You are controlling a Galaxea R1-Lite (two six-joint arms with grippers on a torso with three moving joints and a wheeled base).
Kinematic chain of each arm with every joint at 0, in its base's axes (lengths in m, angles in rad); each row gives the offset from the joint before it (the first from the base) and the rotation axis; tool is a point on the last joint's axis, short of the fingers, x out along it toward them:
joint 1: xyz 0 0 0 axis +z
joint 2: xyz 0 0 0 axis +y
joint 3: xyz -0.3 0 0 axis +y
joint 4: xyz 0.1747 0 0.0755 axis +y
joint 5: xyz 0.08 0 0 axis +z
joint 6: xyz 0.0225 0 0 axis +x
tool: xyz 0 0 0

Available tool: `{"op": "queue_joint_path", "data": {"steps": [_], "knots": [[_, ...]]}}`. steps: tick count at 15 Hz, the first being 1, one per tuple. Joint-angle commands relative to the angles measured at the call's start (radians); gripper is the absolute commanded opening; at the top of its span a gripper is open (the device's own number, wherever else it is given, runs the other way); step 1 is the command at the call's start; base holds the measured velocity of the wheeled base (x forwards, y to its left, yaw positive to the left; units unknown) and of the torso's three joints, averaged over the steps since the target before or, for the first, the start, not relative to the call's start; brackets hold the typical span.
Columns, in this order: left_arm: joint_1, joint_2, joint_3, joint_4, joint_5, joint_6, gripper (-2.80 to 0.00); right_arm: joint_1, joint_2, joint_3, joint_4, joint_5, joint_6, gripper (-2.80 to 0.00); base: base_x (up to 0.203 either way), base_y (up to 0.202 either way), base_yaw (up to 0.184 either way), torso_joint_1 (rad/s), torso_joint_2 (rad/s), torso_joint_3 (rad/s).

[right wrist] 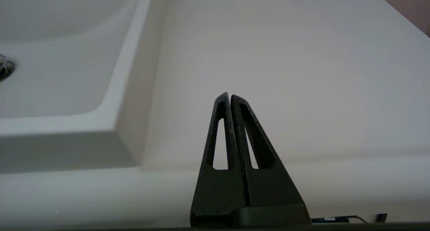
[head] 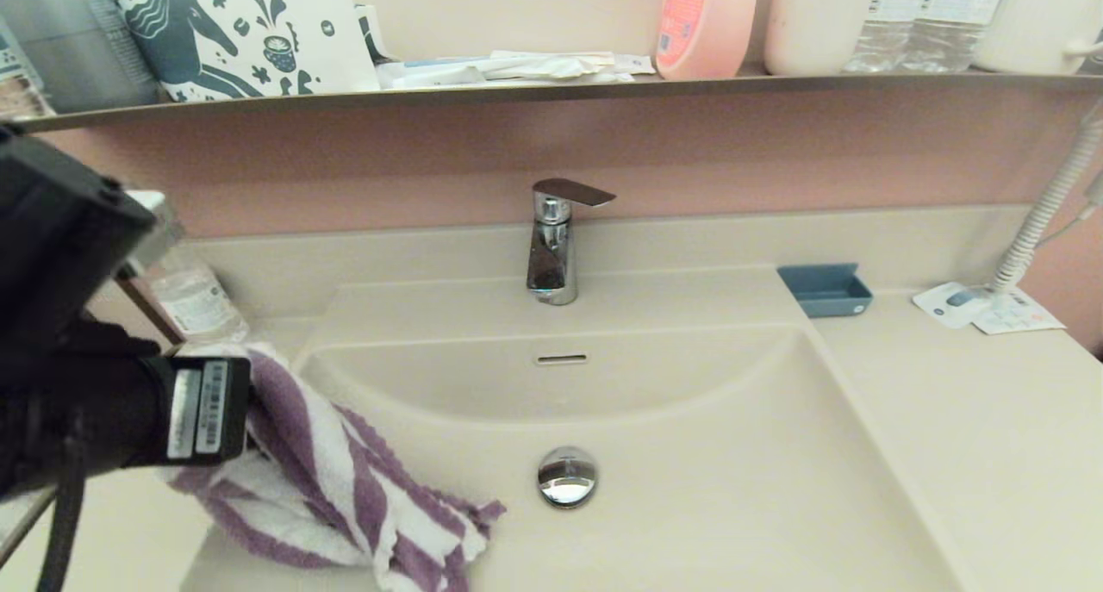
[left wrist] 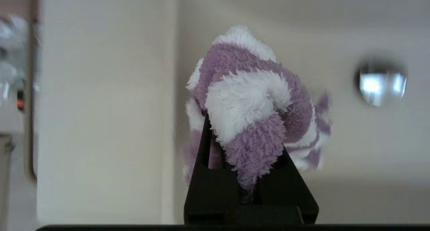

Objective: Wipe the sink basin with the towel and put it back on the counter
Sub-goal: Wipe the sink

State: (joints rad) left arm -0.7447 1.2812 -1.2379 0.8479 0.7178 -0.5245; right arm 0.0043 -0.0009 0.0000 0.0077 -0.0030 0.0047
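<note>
The purple and white striped towel (head: 345, 480) hangs bunched from my left gripper (left wrist: 245, 130), which is shut on it. It drapes over the left rim of the cream sink basin (head: 689, 489), its lower end reaching down inside the bowl. The chrome drain plug (head: 567, 476) lies to the right of the towel and shows in the left wrist view as the drain plug (left wrist: 381, 81). The counter (head: 974, 420) flanks the basin. My right gripper (right wrist: 230, 98) is shut and empty, low over the counter (right wrist: 285, 56) right of the basin; it is out of the head view.
A chrome faucet (head: 554, 243) stands behind the basin, above the overflow slot (head: 561, 358). A blue soap dish (head: 825, 289) and a coiled cord (head: 1047, 204) with leaflets sit at the back right. A water bottle (head: 194, 295) stands at the back left. A shelf (head: 551, 88) above carries bottles.
</note>
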Motion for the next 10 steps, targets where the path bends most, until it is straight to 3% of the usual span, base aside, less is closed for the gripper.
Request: {"op": "queue_joint_path", "data": {"steps": [1,7,10], "knots": [[0.116,-0.026,0.003,-0.19,-0.006,0.086,-2.8,0.0,0.001,0.0,0.0,0.0,0.0,-2.8,0.0,0.0,0.0,0.0,0.0,0.0],[0.157,0.009,0.127,-0.515,-0.011,0.113,-2.8,0.0,0.001,0.0,0.0,0.0,0.0,-2.8,0.0,0.0,0.0,0.0,0.0,0.0],[0.238,0.044,0.218,-0.723,-0.039,0.156,-2.8,0.0,0.001,0.0,0.0,0.0,0.0,-2.8,0.0,0.0,0.0,0.0,0.0,0.0]]}}
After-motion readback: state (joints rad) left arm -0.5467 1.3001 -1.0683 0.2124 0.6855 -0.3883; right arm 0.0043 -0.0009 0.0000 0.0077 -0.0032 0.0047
